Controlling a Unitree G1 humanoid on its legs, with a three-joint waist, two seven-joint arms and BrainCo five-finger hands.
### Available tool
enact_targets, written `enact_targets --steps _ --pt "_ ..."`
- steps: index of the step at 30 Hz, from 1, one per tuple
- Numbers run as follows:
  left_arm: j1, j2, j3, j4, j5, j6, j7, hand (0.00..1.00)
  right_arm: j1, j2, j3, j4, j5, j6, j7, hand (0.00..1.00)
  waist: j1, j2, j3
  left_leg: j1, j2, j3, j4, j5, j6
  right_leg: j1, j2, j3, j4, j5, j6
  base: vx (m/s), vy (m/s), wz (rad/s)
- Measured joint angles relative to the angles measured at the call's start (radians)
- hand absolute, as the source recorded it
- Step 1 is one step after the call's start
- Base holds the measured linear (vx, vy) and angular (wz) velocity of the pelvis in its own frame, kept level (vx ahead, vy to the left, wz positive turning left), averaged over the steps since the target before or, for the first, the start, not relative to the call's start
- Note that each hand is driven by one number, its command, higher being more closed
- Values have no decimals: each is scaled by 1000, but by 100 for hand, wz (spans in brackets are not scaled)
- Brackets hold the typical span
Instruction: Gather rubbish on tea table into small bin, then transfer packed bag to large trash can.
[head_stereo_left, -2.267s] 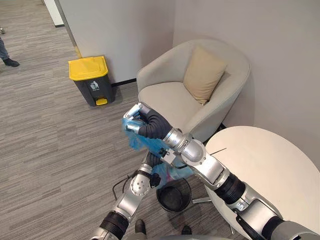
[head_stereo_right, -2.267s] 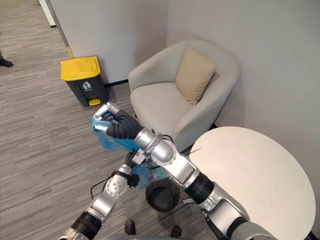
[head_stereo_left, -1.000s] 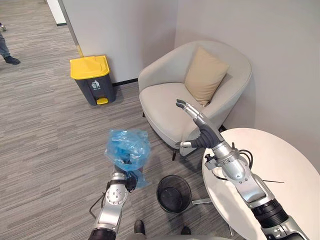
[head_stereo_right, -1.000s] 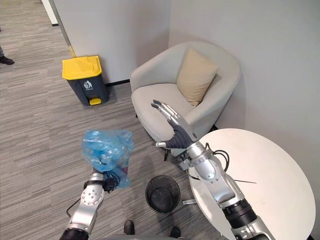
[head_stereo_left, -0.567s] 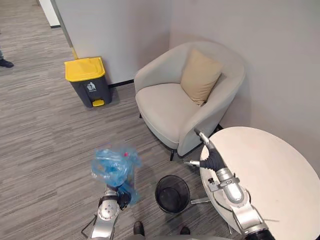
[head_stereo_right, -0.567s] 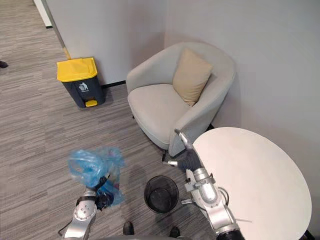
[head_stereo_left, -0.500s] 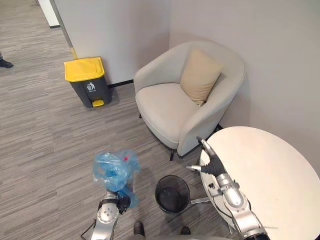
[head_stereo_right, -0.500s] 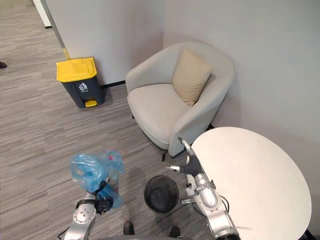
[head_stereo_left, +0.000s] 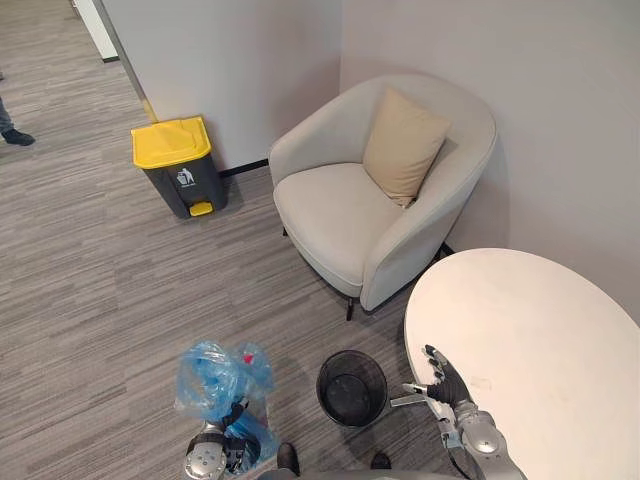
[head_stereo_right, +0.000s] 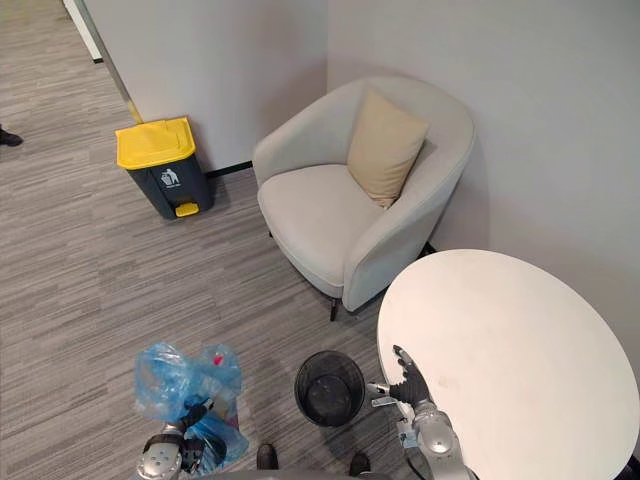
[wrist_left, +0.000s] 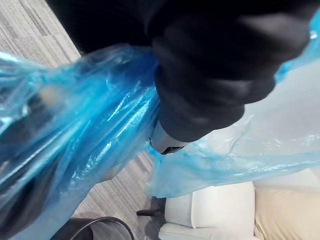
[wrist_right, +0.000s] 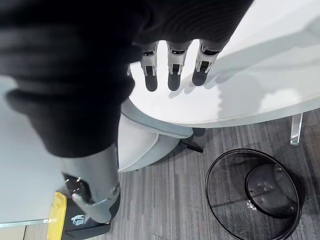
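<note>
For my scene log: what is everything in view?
round white table: one, white, lower right
round black mesh bin: one, black, floor, beside the table
crumpled blue plastic bag: one, blue, left of the bin
curved beige armchair: one, beige, room corner
tan square cushion: one, tan, on the armchair
plastic trash can: one, dark grey with yellow lid, by the wall
person's dark shoe: one, dark, far left
left hand: one, shut on the bag
right hand: one, open, over the table's edge

Bright even light; soft shadow under armchair (head_stereo_left: 340, 215).
</note>
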Motion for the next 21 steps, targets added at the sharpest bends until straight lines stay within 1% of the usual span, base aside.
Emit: enact_targets --steps 3,5,14,17,20,21 --pt "2 4 19 3 0 0 -17 100 -1 -4 -9 23 1 11 0 0 -1 4 3 2 -5 0 -3 -2 2 1 -5 0 1 -6 9 0 0 0" --pt "2 9 19 27 0 -1 -18 100 -1 -4 -10 39 6 20 0 0 -1 5 3 5 -7 1 -4 -7 2 2 -10 1 3 -11 7 0 0 0" --pt "12 9 15 77 0 0 -21 100 -15 -16 -16 78 9 20 -1 0 -2 4 3 25 -19 24 -4 -19 13 11 -20 23 4 -15 14 19 8 -6" --pt "19 9 6 77 0 0 -38 100 -37 -17 -24 99 9 19 -3 0 -3 5 6 27 -22 38 -3 -22 16 -2 -23 40 21 -11 17 38 17 -16" --pt "11 9 4 77 0 0 -39 100 -75 -24 -24 104 9 20 -4 0 0 7 35 25 -22 63 4 -19 23 -44 -25 70 75 -22 17 4 23 -27" --pt "5 13 3 77 0 0 -39 100 -90 -27 -24 104 9 20 -7 0 0 7 52 19 -24 72 4 -18 23 -79 -29 82 124 -40 18 -65 24 -18"
